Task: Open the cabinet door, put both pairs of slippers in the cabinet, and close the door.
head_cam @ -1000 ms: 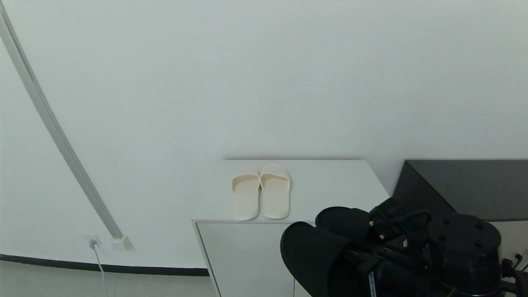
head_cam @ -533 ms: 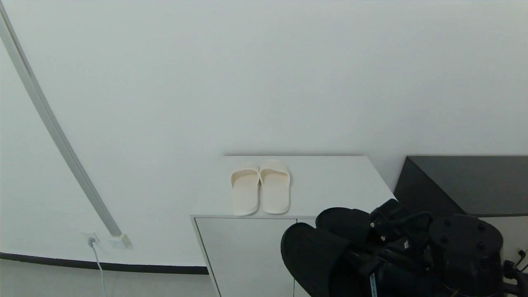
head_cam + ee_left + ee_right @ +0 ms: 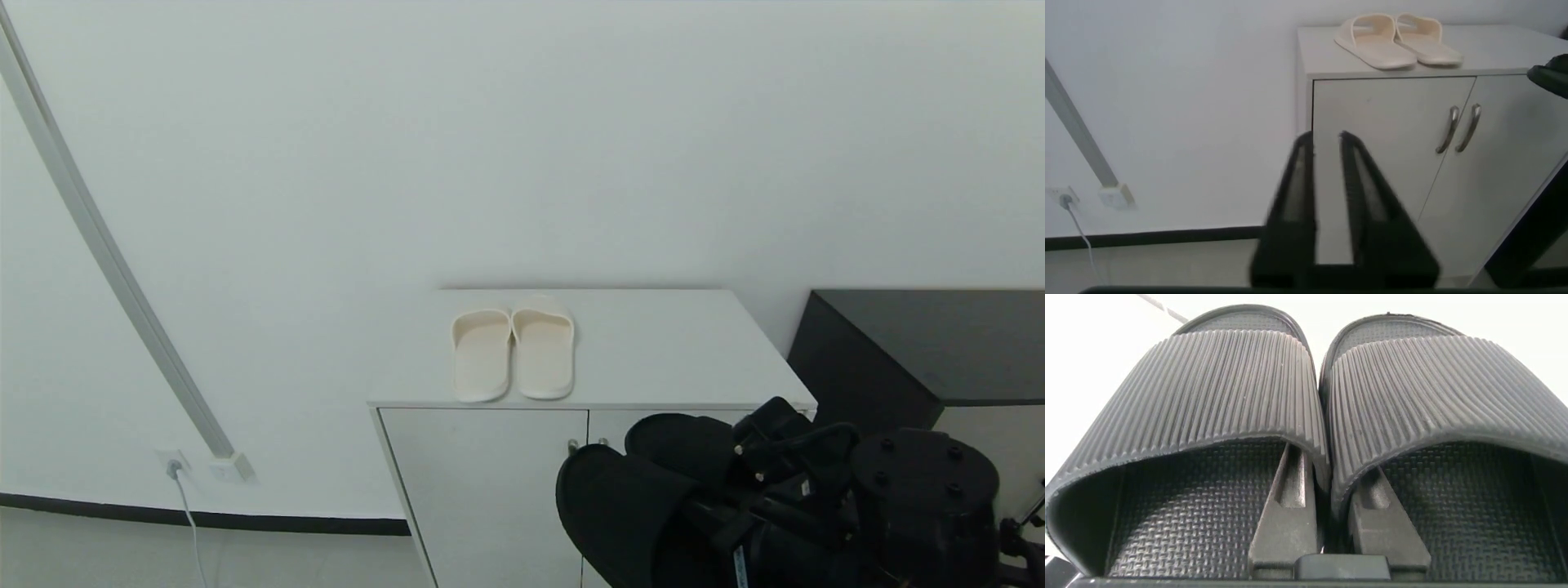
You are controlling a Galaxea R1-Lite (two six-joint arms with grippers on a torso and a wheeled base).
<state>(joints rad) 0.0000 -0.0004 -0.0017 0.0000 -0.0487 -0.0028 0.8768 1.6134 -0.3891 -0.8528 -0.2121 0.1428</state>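
Two black slippers pinched together by the right gripper (left gripper narrowly parted, empty).

Clear air from left gripper forward to shut cabinet doors, handles unblocked ahead, black slippers off to its side crowding right door's front.

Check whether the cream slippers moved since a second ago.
No. The cream slippers keep their spot at the front edge of the cabinet top; the camera shifted.
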